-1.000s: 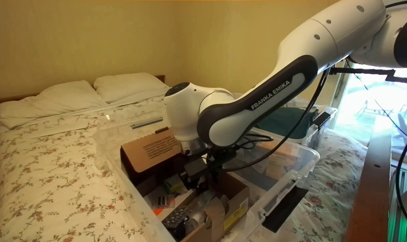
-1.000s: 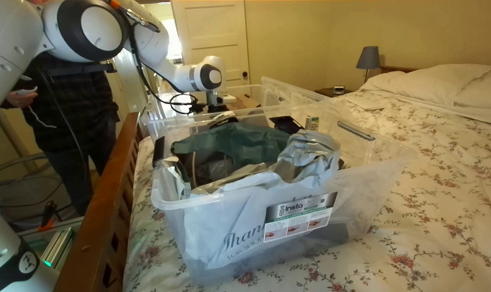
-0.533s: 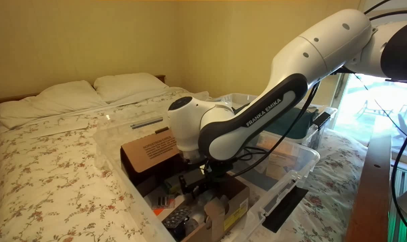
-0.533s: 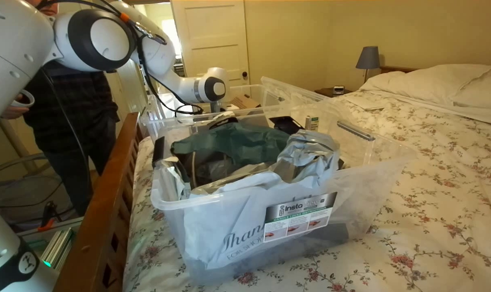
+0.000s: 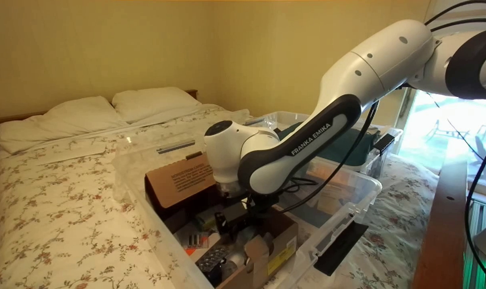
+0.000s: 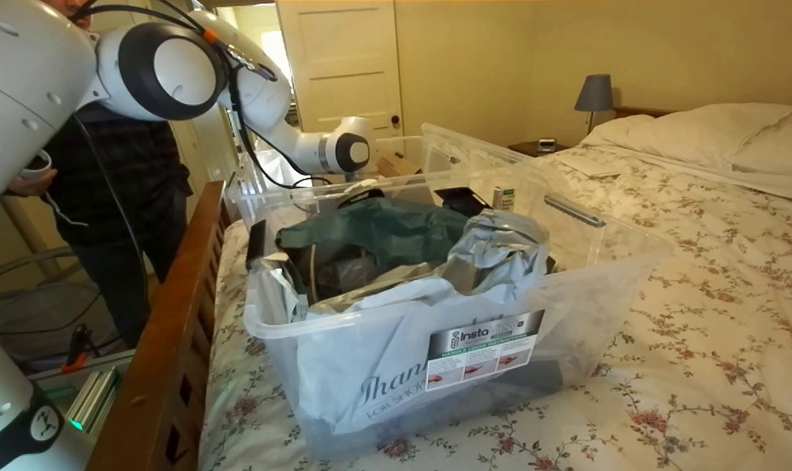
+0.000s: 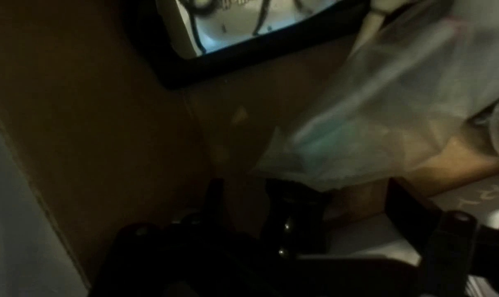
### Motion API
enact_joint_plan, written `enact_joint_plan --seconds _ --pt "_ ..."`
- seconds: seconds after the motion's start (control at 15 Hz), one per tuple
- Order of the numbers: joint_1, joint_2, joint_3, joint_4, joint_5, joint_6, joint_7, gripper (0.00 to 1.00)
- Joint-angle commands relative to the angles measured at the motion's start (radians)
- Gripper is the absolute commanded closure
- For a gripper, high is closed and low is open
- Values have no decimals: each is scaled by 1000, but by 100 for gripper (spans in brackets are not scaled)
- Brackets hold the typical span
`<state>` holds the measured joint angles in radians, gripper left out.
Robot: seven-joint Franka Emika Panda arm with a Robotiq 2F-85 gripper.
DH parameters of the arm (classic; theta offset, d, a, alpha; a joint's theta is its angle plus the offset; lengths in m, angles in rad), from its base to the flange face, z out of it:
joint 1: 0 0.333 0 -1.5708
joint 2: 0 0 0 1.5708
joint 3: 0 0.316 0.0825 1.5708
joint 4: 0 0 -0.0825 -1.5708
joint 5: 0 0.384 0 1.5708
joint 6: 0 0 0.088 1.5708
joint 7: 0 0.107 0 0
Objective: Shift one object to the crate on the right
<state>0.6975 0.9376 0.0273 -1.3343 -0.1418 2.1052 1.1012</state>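
The crate, a clear bin with a whitish rim, holds a grey bag and green cloth-like material; it shows in both exterior views (image 5: 396, 133) (image 6: 285, 331). My gripper (image 5: 235, 225) is down in an open cardboard box (image 5: 287, 230) inside another clear bin (image 5: 307, 257). In the wrist view my gripper (image 7: 309, 198) is open, its fingers wide apart. A dark shiny object (image 7: 293, 222) stands between them, apart from the right finger; the picture is too dark to name it. A clear plastic bag (image 7: 369, 119) lies just beyond the fingertips.
A brown printed cardboard box (image 5: 182, 178) stands beside the open one. A bubbly clear package (image 5: 213, 259) and a small package (image 5: 197, 241) lie near the gripper. A dark-framed item (image 7: 249, 62) shows in the wrist view. A wooden bed rail (image 6: 167, 307) runs alongside. A person (image 6: 124, 196) stands behind it.
My arm has come down in the exterior view with the open box, so the gripper sits lower in it. The bins have not moved.
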Motion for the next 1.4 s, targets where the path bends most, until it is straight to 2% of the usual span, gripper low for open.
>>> enact_joint_plan --seconds 0.0,0.07,0.2,0.33,0.6,0.73,0.93,1.07,1.33 --pt "-99 29 79 -5 64 78 -184 25" --pt "-117 44 96 9 85 75 -222 28" --pt "-148 67 128 37 126 58 -283 43" --pt "-163 82 144 62 163 15 -296 55" --pt "-162 52 140 30 191 50 -266 82" --pt "-159 17 137 -9 179 62 -218 84" --pt "-144 -140 112 -191 173 164 -88 85" --pt "-128 -220 88 -270 165 220 22 86" --pt "-109 -395 51 -431 152 254 199 86"
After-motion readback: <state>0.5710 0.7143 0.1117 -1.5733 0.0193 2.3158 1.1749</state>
